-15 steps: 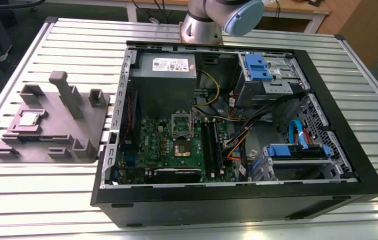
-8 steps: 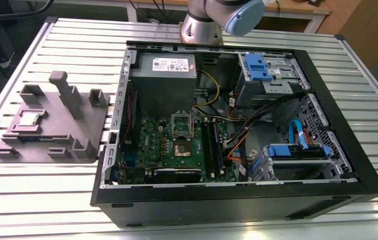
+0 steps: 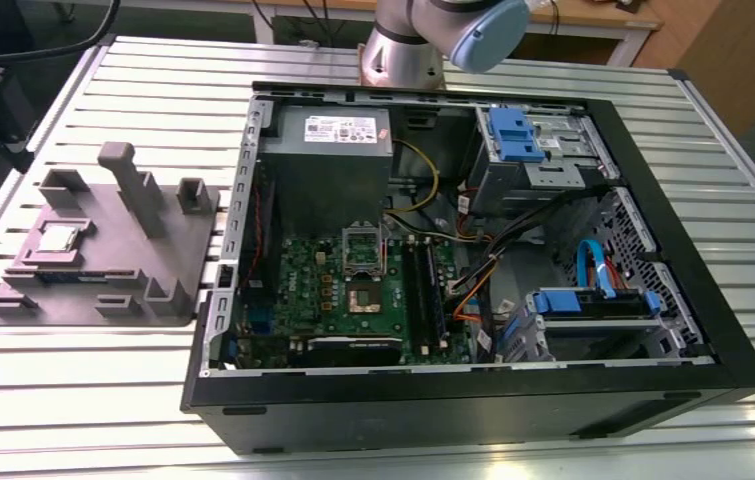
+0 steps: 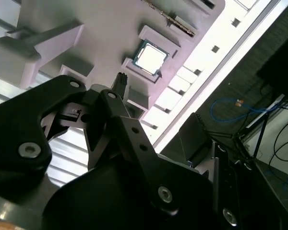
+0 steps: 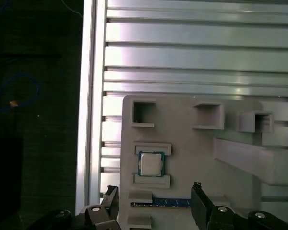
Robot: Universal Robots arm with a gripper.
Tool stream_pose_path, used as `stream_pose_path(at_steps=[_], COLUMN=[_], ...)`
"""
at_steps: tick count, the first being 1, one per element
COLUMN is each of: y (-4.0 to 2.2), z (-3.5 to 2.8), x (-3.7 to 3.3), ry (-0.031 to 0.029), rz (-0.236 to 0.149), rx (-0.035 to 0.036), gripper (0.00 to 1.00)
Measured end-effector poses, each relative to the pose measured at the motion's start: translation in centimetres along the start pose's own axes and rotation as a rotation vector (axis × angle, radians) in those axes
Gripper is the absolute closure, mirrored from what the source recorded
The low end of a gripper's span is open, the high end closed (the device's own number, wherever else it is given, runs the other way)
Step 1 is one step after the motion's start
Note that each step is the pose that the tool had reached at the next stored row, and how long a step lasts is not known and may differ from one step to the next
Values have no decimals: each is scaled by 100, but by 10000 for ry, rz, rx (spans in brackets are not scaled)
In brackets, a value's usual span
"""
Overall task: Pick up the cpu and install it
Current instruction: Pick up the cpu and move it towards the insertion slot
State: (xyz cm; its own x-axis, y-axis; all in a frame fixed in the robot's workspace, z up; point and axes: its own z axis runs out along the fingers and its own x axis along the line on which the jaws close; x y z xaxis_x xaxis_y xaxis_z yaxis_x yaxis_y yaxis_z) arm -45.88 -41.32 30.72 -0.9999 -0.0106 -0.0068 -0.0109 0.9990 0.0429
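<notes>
Pick-up is the step in hand, I think. The cpu lies flat in its grey holder, at nine o'clock from the computer case in the exterior view. The gripper hangs above it, partly open, holding nothing. A good grab needs fingers on both sides of the chip.
</notes>
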Motion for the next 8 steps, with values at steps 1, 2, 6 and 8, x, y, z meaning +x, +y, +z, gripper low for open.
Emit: stream_pose_path(at_steps=[1,2,6,8], y=[-4,-8,-20,-23], z=[18,35,107,142], x=[0,0,-3,-10], ry=[0,0,1,1], rz=[0,0,0,0], rx=[0,0,1,1], gripper=[29,29,29,29])
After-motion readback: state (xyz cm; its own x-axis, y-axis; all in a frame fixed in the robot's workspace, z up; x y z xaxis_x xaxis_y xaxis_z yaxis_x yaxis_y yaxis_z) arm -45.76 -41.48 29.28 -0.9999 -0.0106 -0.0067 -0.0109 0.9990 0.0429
